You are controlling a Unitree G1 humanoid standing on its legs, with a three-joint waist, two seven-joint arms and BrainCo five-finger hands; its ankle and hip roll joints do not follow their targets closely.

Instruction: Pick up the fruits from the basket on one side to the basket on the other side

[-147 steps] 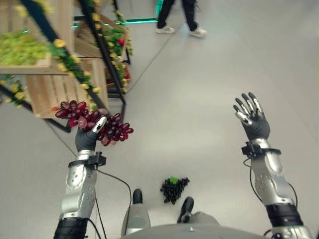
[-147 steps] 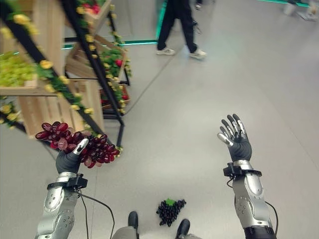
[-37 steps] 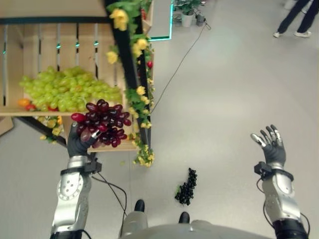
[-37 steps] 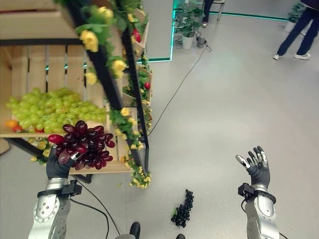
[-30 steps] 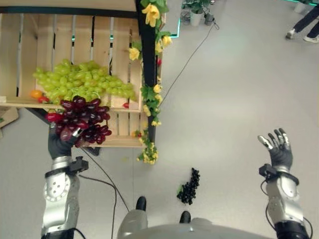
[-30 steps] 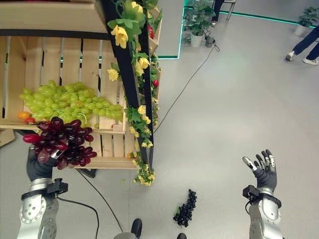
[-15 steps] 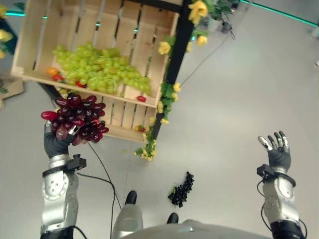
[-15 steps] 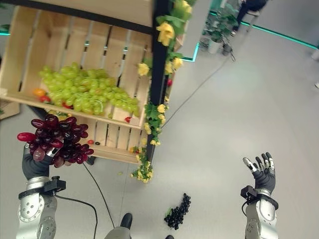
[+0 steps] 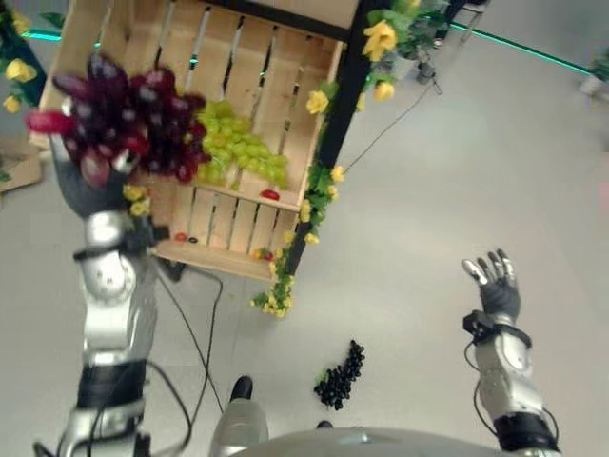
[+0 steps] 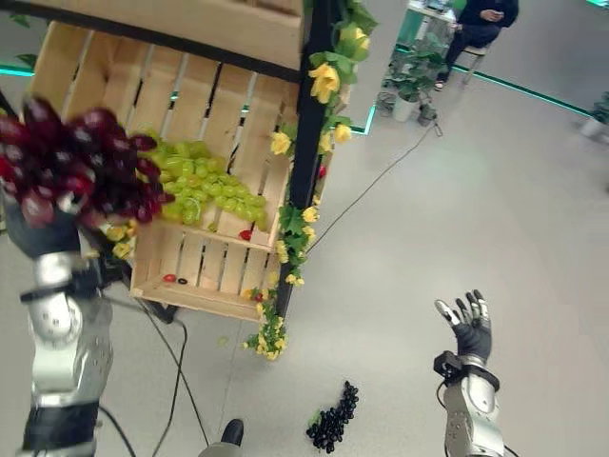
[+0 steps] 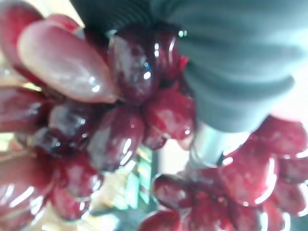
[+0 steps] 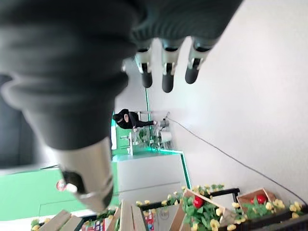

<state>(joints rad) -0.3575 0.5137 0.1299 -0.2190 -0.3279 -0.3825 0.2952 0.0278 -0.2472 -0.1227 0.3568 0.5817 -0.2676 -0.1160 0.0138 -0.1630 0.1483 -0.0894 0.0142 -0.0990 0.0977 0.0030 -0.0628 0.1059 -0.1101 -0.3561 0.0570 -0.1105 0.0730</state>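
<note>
A bunch of red grapes (image 9: 119,119) is seen held aloft in the upper left of the left eye view, the fingers of the left hand (image 9: 84,186) being clamped around it from below, as is confirmed in the left wrist view, where glossy red berries (image 11: 96,125) are pressed against the dark ribbed cover. Within the last half second the bunch has been raised from below the crate's front edge to the level of its opening, so that it is now set in front of the pile of green grapes (image 9: 238,152) lying inside the slatted wooden crate (image 9: 276,86). The lift is judged to be the approach to a drop-off: the fruit is not yet released, and whether it is over the crate's interior or merely in front of it cannot be told.

A few small red fruits (image 9: 270,194) are seen on the crate's lip, and the black post (image 9: 333,124) beside it is wound with yellow flowers (image 9: 377,40) and leaves. A bunch of dark grapes (image 9: 339,374) is lying on the grey floor (image 9: 428,171) at bottom centre, well apart from either hand.

The right hand (image 9: 495,286) is held up at lower right, fingers spread apart and empty. A seated person (image 10: 485,24) is seen at the upper right of the right eye view.
</note>
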